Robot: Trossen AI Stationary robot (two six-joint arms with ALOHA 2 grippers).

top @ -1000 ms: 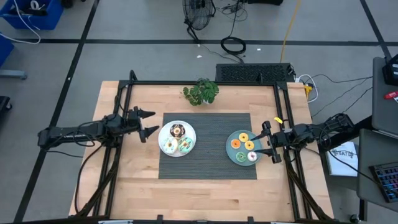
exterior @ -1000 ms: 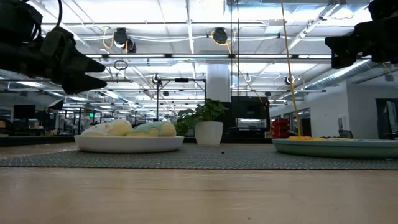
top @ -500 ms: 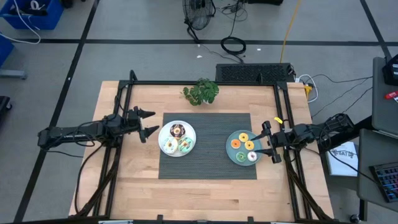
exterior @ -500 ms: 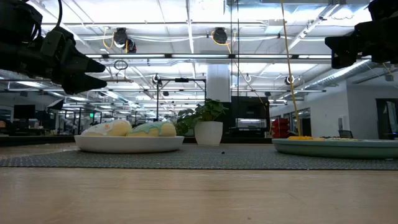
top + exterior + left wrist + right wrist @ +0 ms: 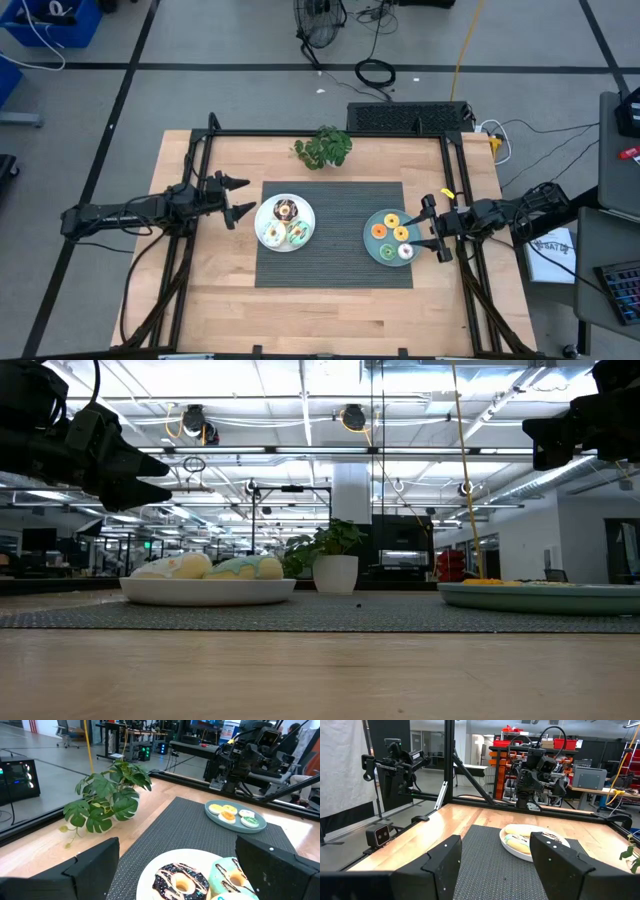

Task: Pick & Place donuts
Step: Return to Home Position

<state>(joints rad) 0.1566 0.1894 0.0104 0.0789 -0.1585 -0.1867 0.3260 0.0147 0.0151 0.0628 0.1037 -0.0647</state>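
On woven mat [image 5: 335,200]: round white plate [image 5: 310,218], three glossy ring donuts [image 5: 286,210]; left jaws, right jaws spread, empty.

Bright, even glow from ceiling lights [image 5: 300,380]; faint shadows.

Clear corridor along the dark woven mat [image 5: 338,225] between the round white plate [image 5: 264,214] and the round teal plate [image 5: 369,243], bounded far-side by the leafy green potted plant [image 5: 323,147], outward by the spread left gripper [image 5: 249,195] and right gripper [image 5: 429,229]; bare wooden tabletop [image 5: 330,310] free nearside.
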